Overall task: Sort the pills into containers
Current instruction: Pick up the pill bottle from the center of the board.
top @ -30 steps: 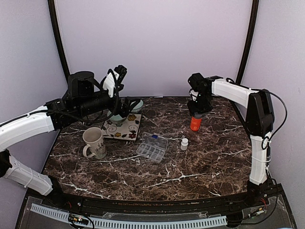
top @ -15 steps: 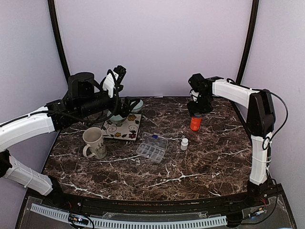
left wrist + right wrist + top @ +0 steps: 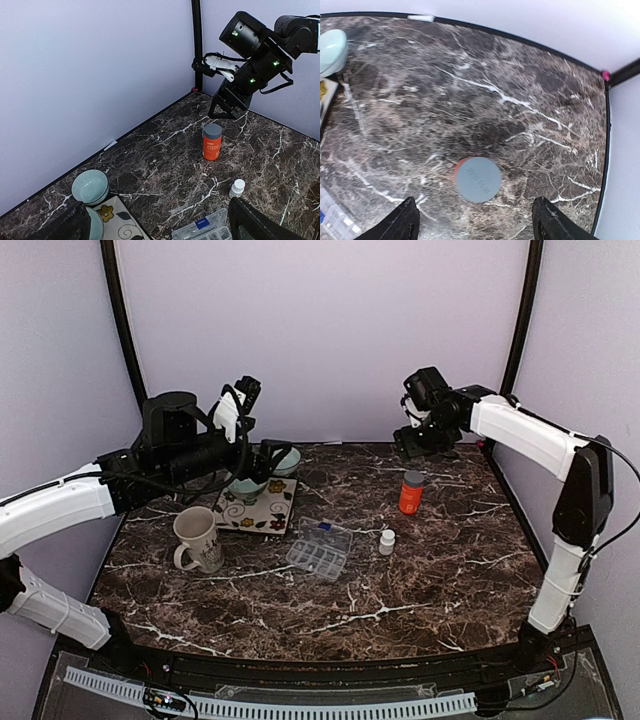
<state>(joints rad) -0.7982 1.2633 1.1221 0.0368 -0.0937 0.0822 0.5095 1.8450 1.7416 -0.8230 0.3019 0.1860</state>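
The clear organiser box [image 3: 320, 549] with its grid of containers lies flat mid-table; its far corner shows in the left wrist view [image 3: 210, 233]. No loose pills show. An orange bottle [image 3: 410, 493] with a grey cap stands upright, with a small white bottle [image 3: 386, 541] nearer the box. My right gripper [image 3: 415, 443] hangs open above and behind the orange bottle [image 3: 477, 179], whose cap lies between the fingers far below; nothing is held [image 3: 475, 222]. My left gripper [image 3: 272, 458] hovers open over the bowls, empty [image 3: 160, 227].
A cream mug [image 3: 197, 538] stands left of the box. Two pale green bowls [image 3: 283, 461] and a floral mat [image 3: 259, 508] sit at the back left under my left arm. Lilac walls close the table's back and sides.
My right gripper has opened wider and lifted up and back off the orange bottle, which stays standing on the table. The left arm has not moved.
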